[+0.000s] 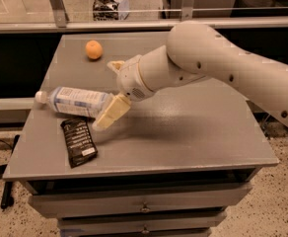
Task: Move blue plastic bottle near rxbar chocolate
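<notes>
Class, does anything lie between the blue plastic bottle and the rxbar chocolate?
Nothing visible does. The blue plastic bottle lies just behind the rxbar chocolate, bare table between them. The open pincer sits at the bottle's base; the orange is far back.

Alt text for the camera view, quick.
The claw hangs open at the base end of the blue plastic bottle, which lies on its side beside the rxbar chocolate on a grey table; an orange sits behind.

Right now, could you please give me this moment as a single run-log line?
blue plastic bottle: on its side on table, beside rxbar chocolate | gripper: fingers open, at bottle's base end | orange: back of table
</notes>
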Robot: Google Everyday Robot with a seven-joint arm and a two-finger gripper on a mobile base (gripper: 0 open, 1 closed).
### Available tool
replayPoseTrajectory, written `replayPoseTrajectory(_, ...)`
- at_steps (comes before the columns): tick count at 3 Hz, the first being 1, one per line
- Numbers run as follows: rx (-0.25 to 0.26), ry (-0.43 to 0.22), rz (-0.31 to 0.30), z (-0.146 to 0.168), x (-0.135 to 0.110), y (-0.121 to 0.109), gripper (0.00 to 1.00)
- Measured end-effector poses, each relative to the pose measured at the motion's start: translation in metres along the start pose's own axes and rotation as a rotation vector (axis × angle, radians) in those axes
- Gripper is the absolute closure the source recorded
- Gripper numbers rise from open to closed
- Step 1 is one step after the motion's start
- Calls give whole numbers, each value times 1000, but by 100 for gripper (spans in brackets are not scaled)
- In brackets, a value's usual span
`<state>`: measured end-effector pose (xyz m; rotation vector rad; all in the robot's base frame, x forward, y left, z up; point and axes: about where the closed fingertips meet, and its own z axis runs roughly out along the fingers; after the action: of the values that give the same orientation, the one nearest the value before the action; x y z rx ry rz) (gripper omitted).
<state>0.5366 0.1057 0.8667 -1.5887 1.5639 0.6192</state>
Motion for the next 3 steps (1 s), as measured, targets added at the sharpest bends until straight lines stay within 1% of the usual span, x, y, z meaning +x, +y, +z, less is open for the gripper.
replayPoseTrajectory(1,15,-4,20,-35,30,-20,0)
replayPoseTrajectory(2,70,13,27,-96,65,-49,0)
replayPoseTrajectory(3,140,58,53,-159,94,-68,0)
